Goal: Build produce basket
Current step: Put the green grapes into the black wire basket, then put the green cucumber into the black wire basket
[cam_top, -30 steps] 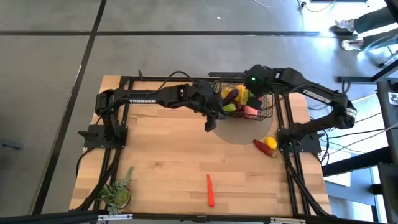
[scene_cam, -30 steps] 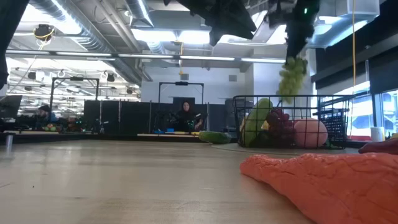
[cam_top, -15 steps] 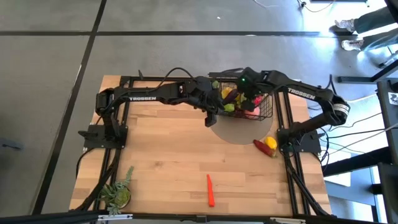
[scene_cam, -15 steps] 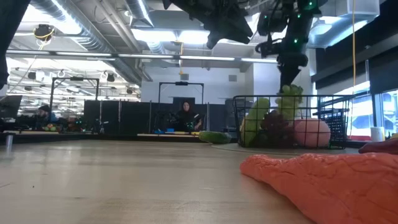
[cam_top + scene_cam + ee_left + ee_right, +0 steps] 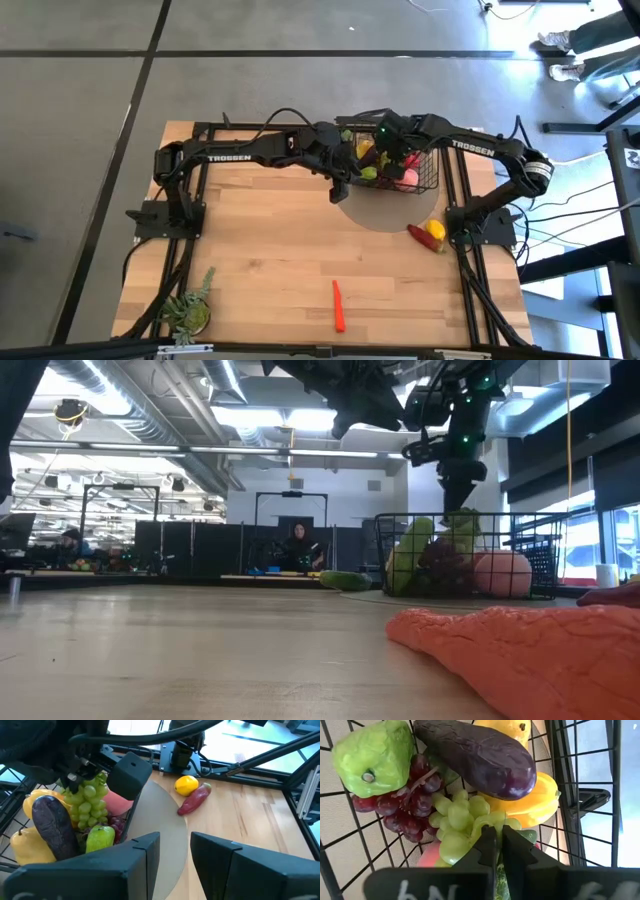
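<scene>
The black wire basket [image 5: 428,183] stands at the table's far right on a grey round mat [image 5: 385,212]. It holds a purple eggplant [image 5: 480,755], dark grapes [image 5: 402,802], a green pepper [image 5: 372,757], a yellow pepper [image 5: 537,800] and a pink peach [image 5: 498,572]. My right gripper [image 5: 392,150] reaches down into the basket, shut on the green grapes [image 5: 460,817]. My left gripper [image 5: 175,855] is open and empty, just outside the basket's left side [image 5: 340,190]. An orange carrot [image 5: 339,305] lies near the front. A red pepper [image 5: 420,236] and a lemon [image 5: 436,230] lie to the right. My right gripper pinches the top of the green grape bunch [image 5: 489,822] between its two fingertips. The fingers come from above, pointing down into the basket. The bunch [image 5: 87,802] lies on the dark grapes and the peach, beside the eggplant.
A leafy potted plant [image 5: 188,312] stands at the near left corner. A green vegetable [image 5: 345,580] lies on the table left of the basket in the low view. The arms' black frames run along both table sides. Bare wood lies in the table's middle and left.
My right gripper has gone down and toward the table's left, into the basket, still shut on the green grapes. The bunch hung clear above the basket a second ago and now rests among the produce inside it.
</scene>
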Controlling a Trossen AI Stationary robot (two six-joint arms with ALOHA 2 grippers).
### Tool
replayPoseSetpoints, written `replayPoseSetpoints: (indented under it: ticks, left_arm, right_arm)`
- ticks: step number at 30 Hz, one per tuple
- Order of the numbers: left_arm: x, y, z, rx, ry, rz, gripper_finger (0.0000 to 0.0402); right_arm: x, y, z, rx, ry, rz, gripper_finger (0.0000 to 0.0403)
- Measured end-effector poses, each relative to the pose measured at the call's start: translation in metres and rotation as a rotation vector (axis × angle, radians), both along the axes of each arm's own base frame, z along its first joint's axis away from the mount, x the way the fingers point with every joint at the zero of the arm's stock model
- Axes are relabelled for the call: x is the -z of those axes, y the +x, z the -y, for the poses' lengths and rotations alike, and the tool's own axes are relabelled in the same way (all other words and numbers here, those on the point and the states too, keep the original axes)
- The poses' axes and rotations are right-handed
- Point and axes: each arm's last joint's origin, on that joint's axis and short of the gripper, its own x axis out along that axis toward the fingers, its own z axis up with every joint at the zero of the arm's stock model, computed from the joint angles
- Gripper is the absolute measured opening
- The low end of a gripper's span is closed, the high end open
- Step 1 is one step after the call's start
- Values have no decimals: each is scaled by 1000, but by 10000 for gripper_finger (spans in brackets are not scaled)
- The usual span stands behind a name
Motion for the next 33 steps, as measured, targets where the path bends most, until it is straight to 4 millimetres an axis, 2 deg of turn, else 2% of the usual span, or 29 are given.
replayPoseSetpoints:
  ticks: [13,17,22,27,33]
  left_arm:
    - [0,0,0,0,-1,0,98]
    - [0,0,0,-1,-3,0,98]
    - [1,0,-1,-20,-37,-7,98]
    - [4,-3,-5,-104,-87,-46,98]
    - [11,-11,-20,-321,-176,-123,98]
  right_arm:
    - [3,1,1,-33,2,-22,90]
    - [-2,3,2,-36,-8,-8,110]
    - [-18,4,2,-29,-9,-3,113]
    - [-47,1,0,3,4,-3,112]
    - [-92,-9,-10,14,51,192,112]
